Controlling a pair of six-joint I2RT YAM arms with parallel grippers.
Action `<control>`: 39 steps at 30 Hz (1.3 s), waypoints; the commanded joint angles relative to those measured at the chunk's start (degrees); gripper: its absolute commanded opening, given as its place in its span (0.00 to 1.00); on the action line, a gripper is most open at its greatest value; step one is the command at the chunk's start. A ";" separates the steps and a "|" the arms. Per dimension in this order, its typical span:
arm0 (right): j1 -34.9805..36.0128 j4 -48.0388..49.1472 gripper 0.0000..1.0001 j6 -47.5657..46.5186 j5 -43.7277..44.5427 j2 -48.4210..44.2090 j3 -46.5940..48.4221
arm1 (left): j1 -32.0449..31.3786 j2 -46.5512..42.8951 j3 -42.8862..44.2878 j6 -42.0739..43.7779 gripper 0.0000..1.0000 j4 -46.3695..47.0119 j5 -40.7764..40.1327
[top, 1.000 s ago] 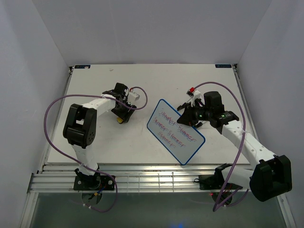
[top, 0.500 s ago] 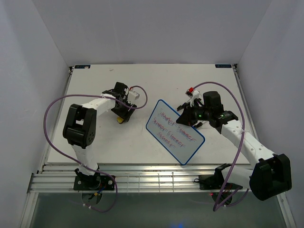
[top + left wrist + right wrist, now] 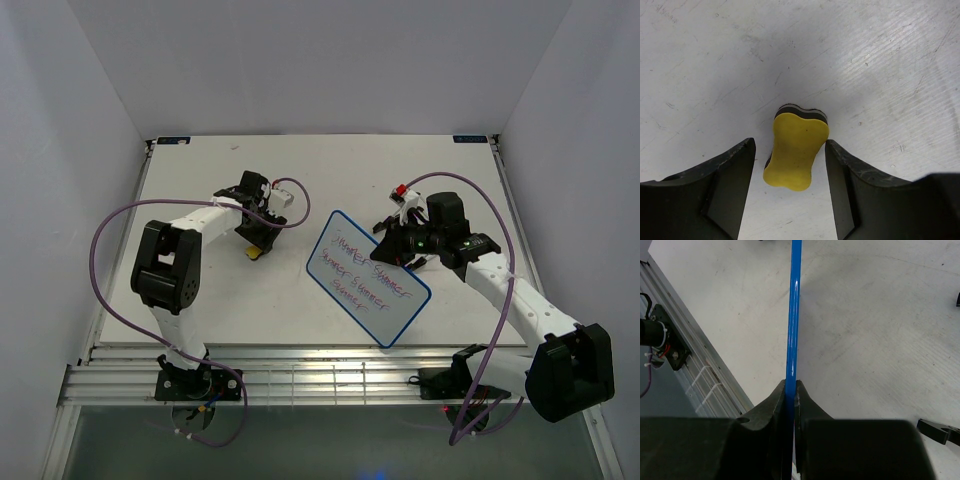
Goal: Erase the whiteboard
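The whiteboard, white with a thin blue rim and red-purple handwritten lines, lies slanted at the table's middle right. My right gripper is shut on its blue rim, seen edge-on in the right wrist view, at the board's upper right edge. The yellow sponge with a black underside lies on the table left of the board. My left gripper is open, its fingers on either side of the sponge, not touching it.
A small red-and-white cable connector sits on the right gripper's wrist. A black part lies on the table in the right wrist view. The slatted metal front edge runs along the near side. Purple cables loop off both arms.
The whiteboard has shifted slightly in the right gripper's hold. The left gripper has stayed over the sponge.
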 commanded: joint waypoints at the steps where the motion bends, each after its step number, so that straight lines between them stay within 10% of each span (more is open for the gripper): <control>1: 0.55 1.95 0.08 -2.72 -0.07 0.01 -0.29 | 0.42 -2.08 0.83 -0.37 0.68 0.68 -0.03; 39: 0.55 2.39 0.08 -2.72 0.45 0.63 -0.81 | 0.42 -0.94 1.71 -1.51 0.54 -1.25 0.41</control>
